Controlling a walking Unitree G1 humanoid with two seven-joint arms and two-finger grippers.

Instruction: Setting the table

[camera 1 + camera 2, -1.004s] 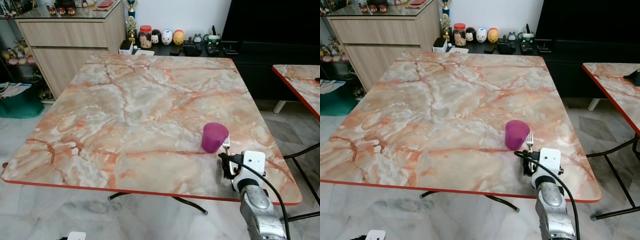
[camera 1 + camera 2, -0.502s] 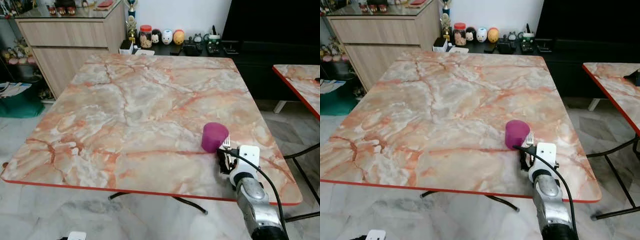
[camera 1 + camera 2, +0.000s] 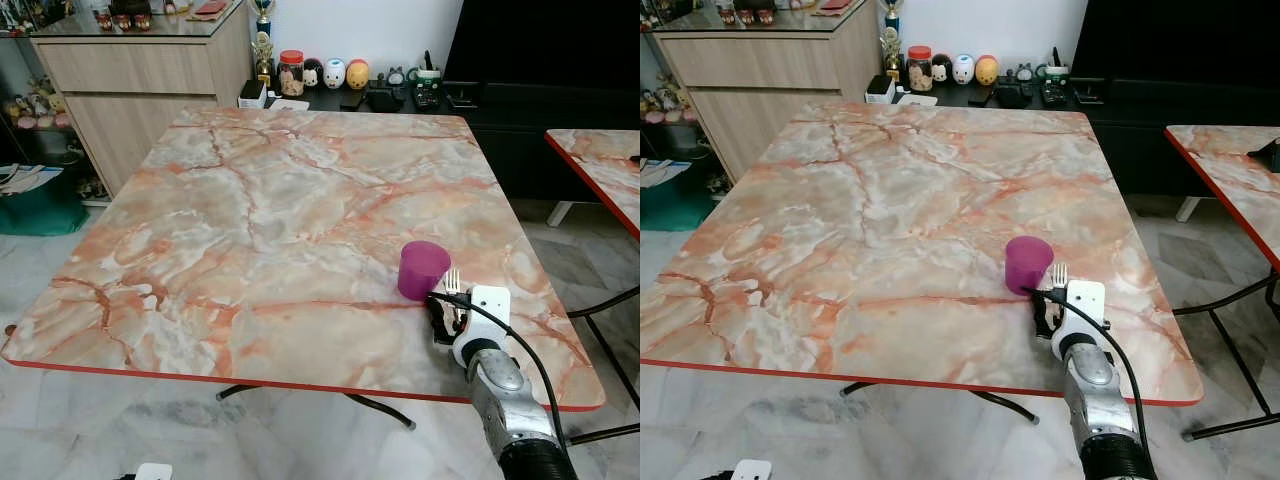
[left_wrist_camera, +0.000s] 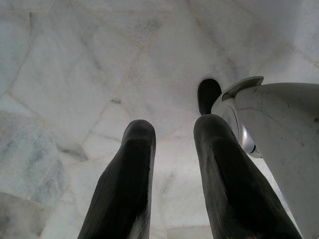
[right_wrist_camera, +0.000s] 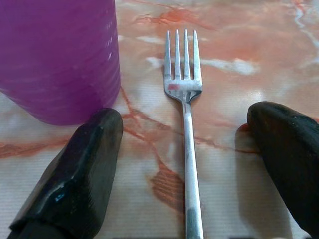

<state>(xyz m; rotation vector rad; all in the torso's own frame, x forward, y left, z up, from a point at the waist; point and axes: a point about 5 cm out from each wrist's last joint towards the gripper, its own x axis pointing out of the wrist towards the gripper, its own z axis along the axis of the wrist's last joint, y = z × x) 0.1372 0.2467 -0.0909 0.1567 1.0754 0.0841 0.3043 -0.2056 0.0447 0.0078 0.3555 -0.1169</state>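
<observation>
Your right gripper (image 5: pixel 184 154) sits spread wide on the table (image 3: pixel 260 210), one finger either side of the fork (image 5: pixel 185 119). The fork lies flat, its length running along the fingers, tines pointing away, just beside the purple cup (image 3: pixel 422 270).

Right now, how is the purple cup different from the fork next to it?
The purple cup is plastic-looking and purple; the fork is shiny silver metal. The cup stands up tall and round; the fork lies flat, long and thin. The fork lies between the fingers of the open right pincer; the cup sits just outside them. Both rest on the marble-pattern table, side by side near its front right corner.
</observation>
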